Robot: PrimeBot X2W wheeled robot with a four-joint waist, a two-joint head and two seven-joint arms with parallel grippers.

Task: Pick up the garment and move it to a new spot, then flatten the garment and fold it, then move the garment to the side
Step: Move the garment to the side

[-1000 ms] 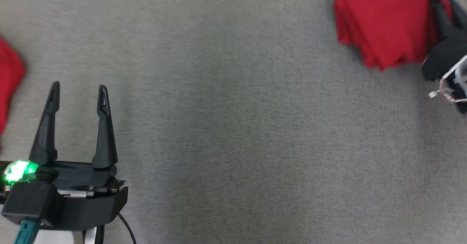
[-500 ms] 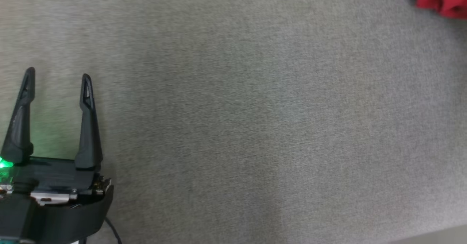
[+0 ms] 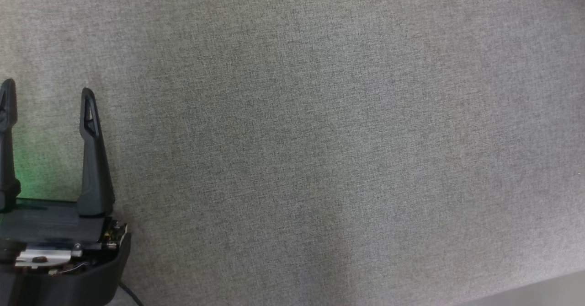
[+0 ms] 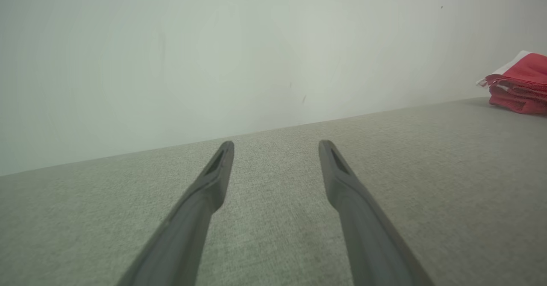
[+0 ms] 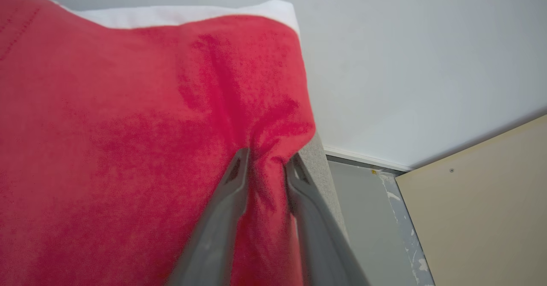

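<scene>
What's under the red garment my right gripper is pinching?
Right gripper pinches the red garment. A sliver of grey tabletop shows beside its edge; whatever lies directly beneath is hidden by the cloth.

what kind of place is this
Probably an indoor lab or test room: a grey fabric-covered table against a plain white wall, and a red garment to fold.

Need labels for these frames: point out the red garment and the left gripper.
red garment (image 5: 128,149), right wrist view, middle of the cloth.
left gripper (image 4: 276,143), left wrist view, midway between its fingertips.
</scene>
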